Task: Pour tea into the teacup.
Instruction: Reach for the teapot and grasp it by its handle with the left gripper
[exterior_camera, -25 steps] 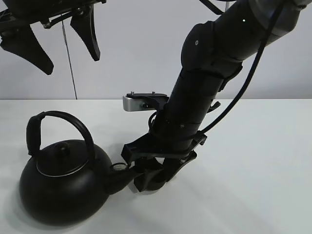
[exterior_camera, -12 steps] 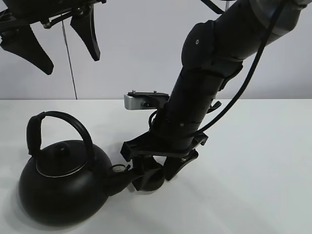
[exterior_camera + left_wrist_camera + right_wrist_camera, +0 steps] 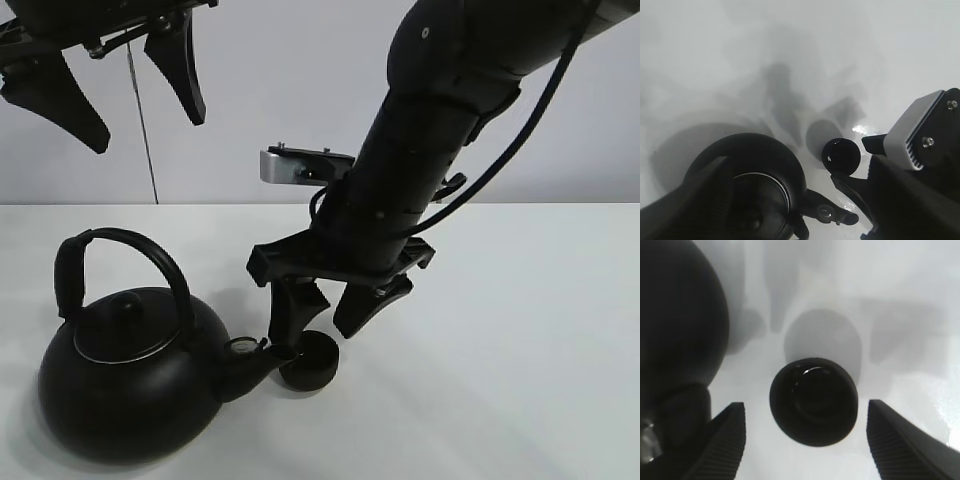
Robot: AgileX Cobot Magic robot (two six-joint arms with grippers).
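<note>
the plain white counter [image 3: 540, 330] carries everything. over its middle the thick black right arm [image 3: 430, 150] slants steeply down from the upper right, wrist low, with a small silver camera block [image 3: 290, 165] jutting from its side.

on the left of the counter sits the large round black kettle with an arched handle [image 3: 120, 390], upright with its lid on. its short spout [image 3: 250, 365] points towards the middle.

the left gripper [image 3: 145, 130] hangs high above the kettle, well apart from it. its jaws are spread wide with nothing between them.

the right gripper [image 3: 318, 332] points down, and its jaws are released, one on either side of the cup with bare counter showing in each gap in the right wrist view. they sit a little above the cup and hold nothing.

the small round matte-black handleless teacup [image 3: 813, 401] stands upright on the counter, just beside the tip of the spout. whether the two touch i cannot tell. no tea can be made out inside it.

i judge that the cup is placed and pouring is not yet begun. the next move calls for the right arm to clear the cup. the left jaws should then come down onto the arched handle [image 3: 130, 250], clench it, and lift and tip the kettle so the spout hangs over the cup. the cup is small and close to the spout, so a light tilt looks wise.
</note>
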